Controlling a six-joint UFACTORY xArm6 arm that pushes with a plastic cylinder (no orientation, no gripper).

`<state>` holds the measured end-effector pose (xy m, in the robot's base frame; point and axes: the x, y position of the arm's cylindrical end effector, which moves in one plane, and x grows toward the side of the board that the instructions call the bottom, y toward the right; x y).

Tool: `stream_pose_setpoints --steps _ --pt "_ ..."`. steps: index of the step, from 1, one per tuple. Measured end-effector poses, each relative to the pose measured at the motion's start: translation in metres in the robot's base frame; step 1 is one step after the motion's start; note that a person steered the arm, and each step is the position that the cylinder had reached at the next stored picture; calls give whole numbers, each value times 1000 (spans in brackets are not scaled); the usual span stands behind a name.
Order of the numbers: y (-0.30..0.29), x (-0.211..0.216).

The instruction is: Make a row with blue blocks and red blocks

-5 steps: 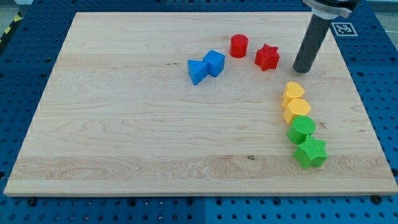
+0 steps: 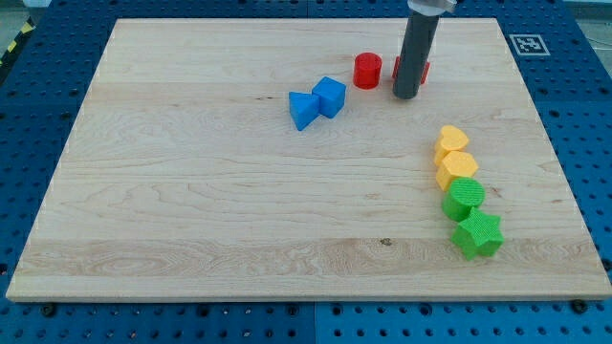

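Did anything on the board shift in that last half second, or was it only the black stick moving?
Mostly the stick. My tip swept toward the view's left and now stands right in front of the red star, hiding most of it; the star seems slightly nudged toward the top. The red cylinder, both blue blocks, the yellow pair and green pair stayed put.

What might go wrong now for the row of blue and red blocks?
My tip stands in front of the red star, mostly hiding it, so contact is hard to judge. A push toward the view's left may knock the red cylinder out of line. The two blue blocks sit lower, so the row may stay bent.
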<state>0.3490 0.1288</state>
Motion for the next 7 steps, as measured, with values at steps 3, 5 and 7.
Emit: stream_pose_setpoints --steps 3,5,7 --pt "-18 57" --pt "-93 90" --pt "-133 30"
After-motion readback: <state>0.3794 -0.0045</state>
